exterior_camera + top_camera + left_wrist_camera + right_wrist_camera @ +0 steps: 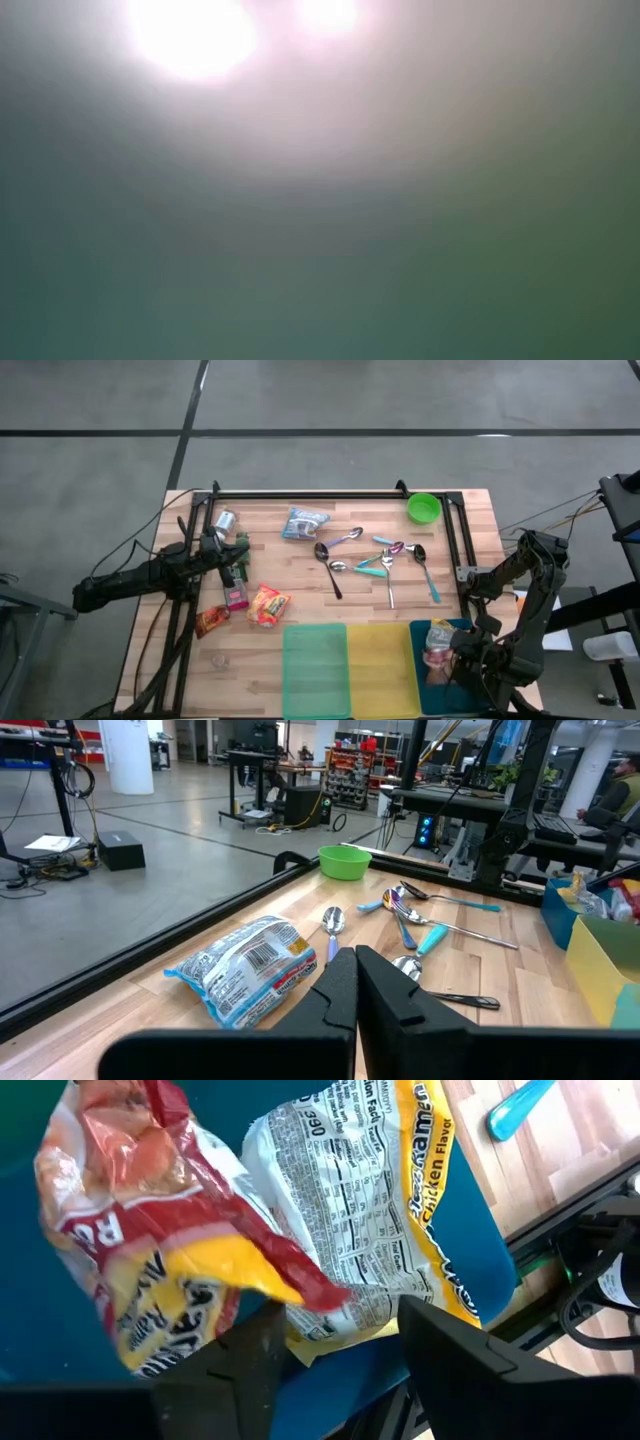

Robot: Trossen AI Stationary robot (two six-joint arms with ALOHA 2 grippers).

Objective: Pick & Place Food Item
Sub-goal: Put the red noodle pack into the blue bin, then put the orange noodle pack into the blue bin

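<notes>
My right gripper (350, 1360) stands open over the blue bin (418, 660) at the table's near right, pointing steeply down. Just beyond its fingertips two food packets lie in the bin. One is a crumpled red and yellow packet (150, 1230). The other is a white and yellow ramen packet (370, 1210), which leans up against the bin's far wall. In the high view the packets (438, 645) show at the bin's far end. My left gripper (356, 985) waits shut and level at the table's left (232, 555), holding nothing.
Green (315, 670) and yellow (380, 670) bins stand left of the blue one. Several spoons (380, 560) lie mid-table, with a green bowl (424, 508) far right and a blue-white packet (303, 521) at the back. More packets (268, 605) lie near my left gripper. The low view shows only haze.
</notes>
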